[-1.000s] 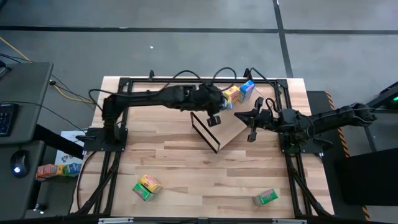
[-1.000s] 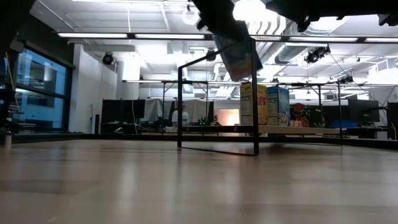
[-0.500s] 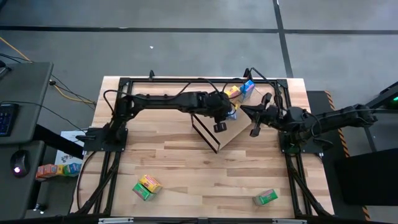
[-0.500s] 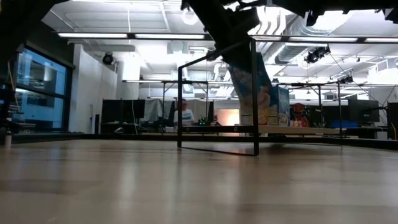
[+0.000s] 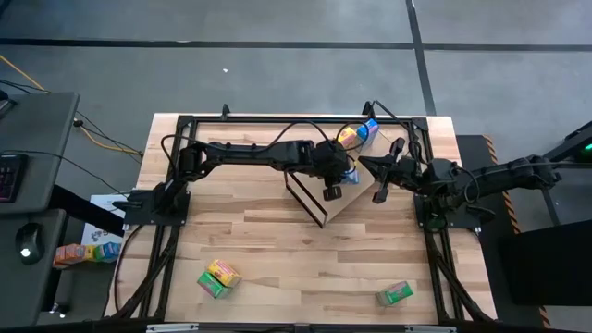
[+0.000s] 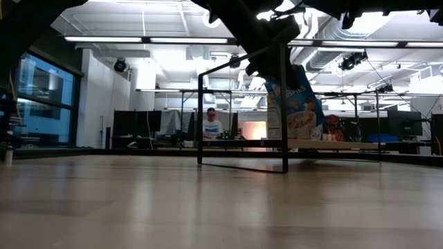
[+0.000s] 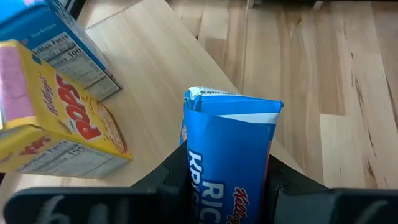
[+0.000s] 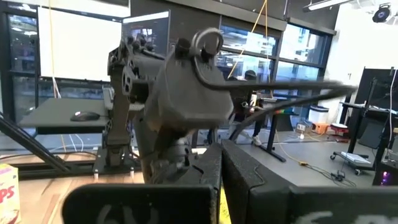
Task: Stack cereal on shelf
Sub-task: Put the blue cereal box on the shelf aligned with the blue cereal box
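Above the bench's shelf [image 5: 356, 190], the left pincer [image 7: 225, 186] clamps a blue box [image 7: 227, 155] by its broad faces, likely light, crushable cardboard; right pincer [image 5: 375, 178] looks closed.

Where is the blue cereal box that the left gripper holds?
In the high view the blue cereal box is in the left gripper over the shelf, beside the yellow box standing there.
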